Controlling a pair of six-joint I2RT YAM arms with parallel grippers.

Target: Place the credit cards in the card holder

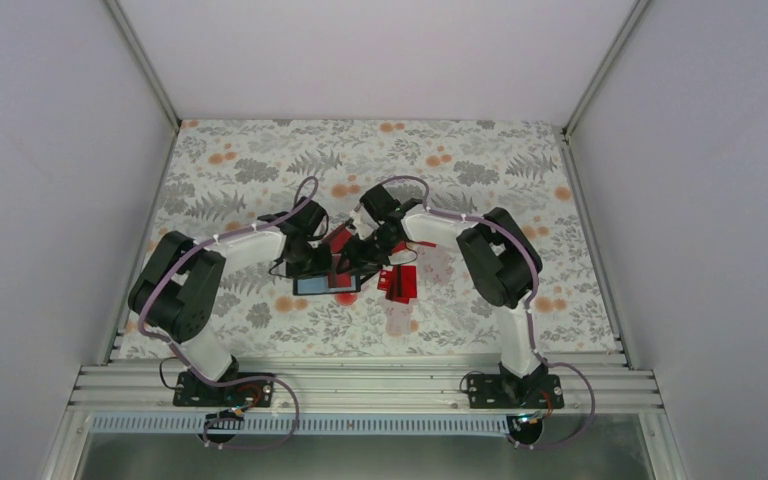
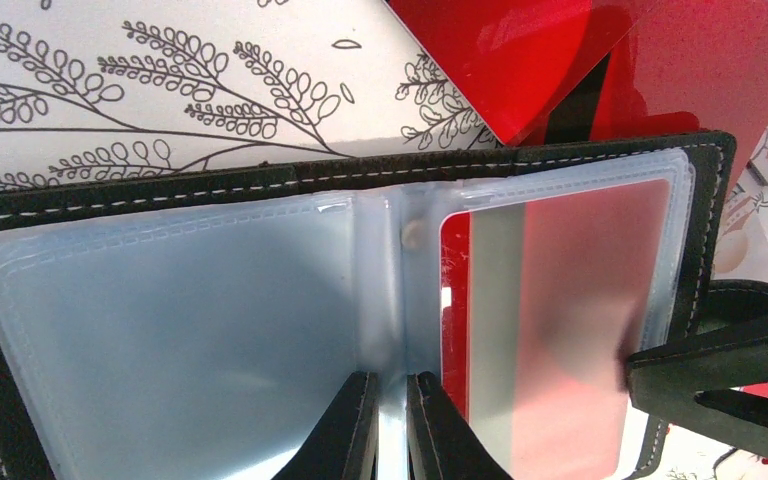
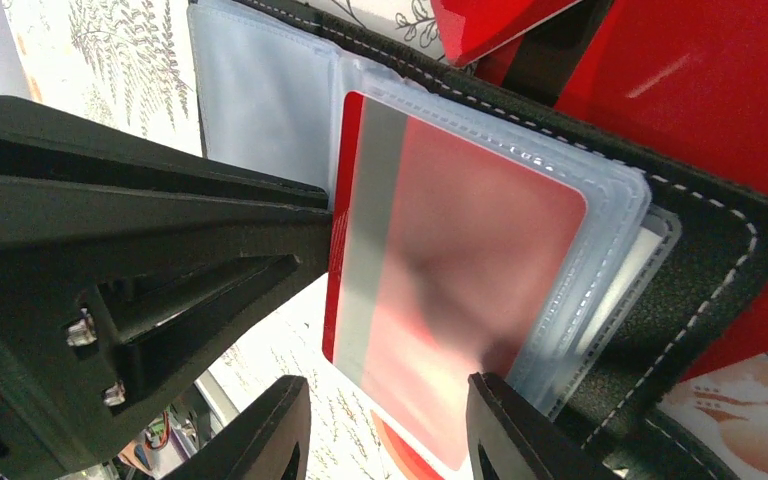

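Left wrist: left claw [image 2: 392, 390] clenched on card holder [image 2: 260, 186]; right claw [image 3: 390, 400], cannot tell.

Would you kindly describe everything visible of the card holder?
The card holder lies open on the floral table. It has a black leather-like cover with white stitching and frosted clear plastic sleeves inside. One sleeve looks empty; the other holds a red striped card. The left gripper pinches the sleeves at the centre fold, and the right gripper straddles the carded sleeve's edge.

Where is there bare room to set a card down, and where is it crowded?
Free: cloth between far wall and arms; near strip by the rail. Crowded: centre, where left gripper, right gripper, card holder and credit cards meet.
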